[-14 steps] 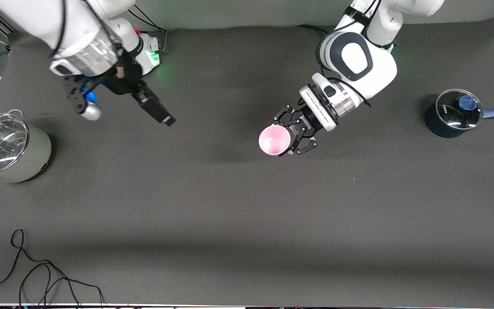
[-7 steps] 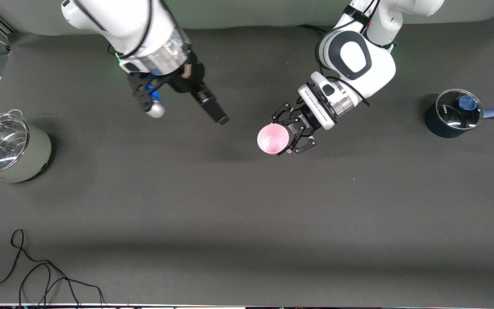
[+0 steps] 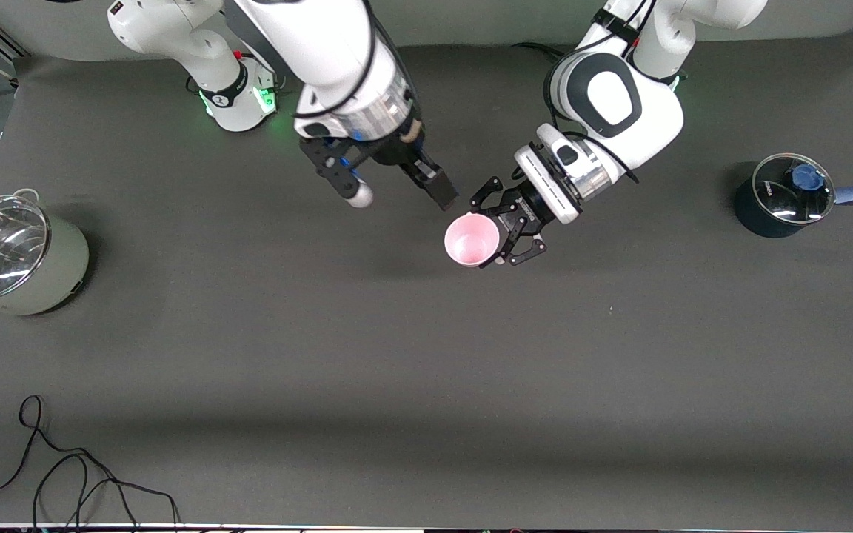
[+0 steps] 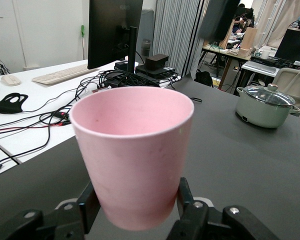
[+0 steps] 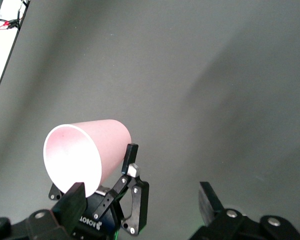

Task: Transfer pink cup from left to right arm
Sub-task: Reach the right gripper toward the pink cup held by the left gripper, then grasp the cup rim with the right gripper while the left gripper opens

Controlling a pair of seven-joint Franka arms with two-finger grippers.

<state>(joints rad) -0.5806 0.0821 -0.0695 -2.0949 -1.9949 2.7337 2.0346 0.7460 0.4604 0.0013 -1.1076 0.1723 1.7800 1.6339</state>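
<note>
The left gripper (image 3: 504, 233) is clamped on the base of the pink cup (image 3: 472, 240), holding it in the air above the table (image 3: 426, 355), mouth upward. The right gripper (image 3: 400, 194) hangs just beside the cup, fingers (image 3: 437, 186) spread apart, one nearly at the rim.

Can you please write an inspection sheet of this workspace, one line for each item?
Surface: dark grey mat, flat.
Job's things: small pale pink plastic cup, held off the mat.
Clutter: pale green lidded pot at the right arm's end; dark saucepan with glass lid at the left arm's end.
Grippers: left end effector shut on the cup; right end effector open, beside the cup.
Cables: black loops at the mat's near edge.
Surroundings: desks, a monitor.
</note>
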